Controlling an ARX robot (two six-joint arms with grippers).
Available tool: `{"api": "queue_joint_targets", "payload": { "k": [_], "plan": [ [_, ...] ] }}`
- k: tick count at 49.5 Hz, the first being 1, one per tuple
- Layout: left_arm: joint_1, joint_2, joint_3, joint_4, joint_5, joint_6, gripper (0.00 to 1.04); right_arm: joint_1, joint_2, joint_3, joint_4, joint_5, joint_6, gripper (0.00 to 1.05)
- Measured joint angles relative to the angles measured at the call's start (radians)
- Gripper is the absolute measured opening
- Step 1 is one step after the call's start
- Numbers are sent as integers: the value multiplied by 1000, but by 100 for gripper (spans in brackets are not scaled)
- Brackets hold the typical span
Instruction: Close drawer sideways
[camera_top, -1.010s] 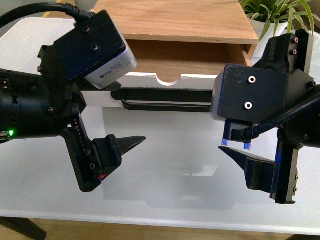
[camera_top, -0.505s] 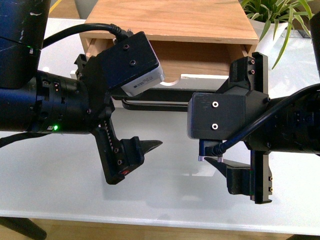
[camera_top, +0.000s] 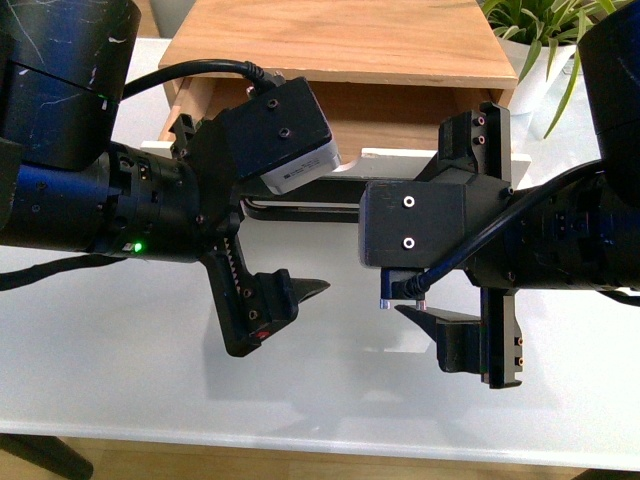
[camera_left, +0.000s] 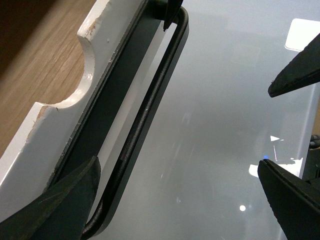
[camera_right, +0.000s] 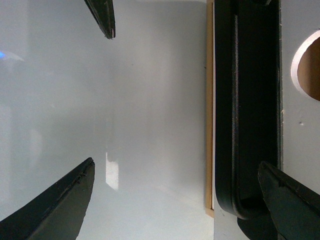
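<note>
The drawer has both grippers just in front of it, over the white table. The left gripper and the right gripper are each spread wide and hold nothing. Past them is the black handle, with one finger of each gripper close by it, and the drawer stands partly open under its wooden top.
</note>
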Motion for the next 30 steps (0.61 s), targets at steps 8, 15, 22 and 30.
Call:
{"api": "queue_joint_targets", "payload": {
  "k": [8, 15, 22, 30],
  "plan": [
    [1, 23, 21, -9, -1, 0, 96, 1, 21, 12, -1, 0, 0, 96],
    [2, 35, 35, -21, -2, 2, 96, 0, 40, 20, -2, 0, -1, 96],
    [4, 51, 54, -35, -6, 8, 96, -3, 58, 32, -5, 0, -4, 96],
    [4, 60, 72, -53, -7, 15, 96, -6, 76, 53, -10, 2, -6, 96]
  ]
}}
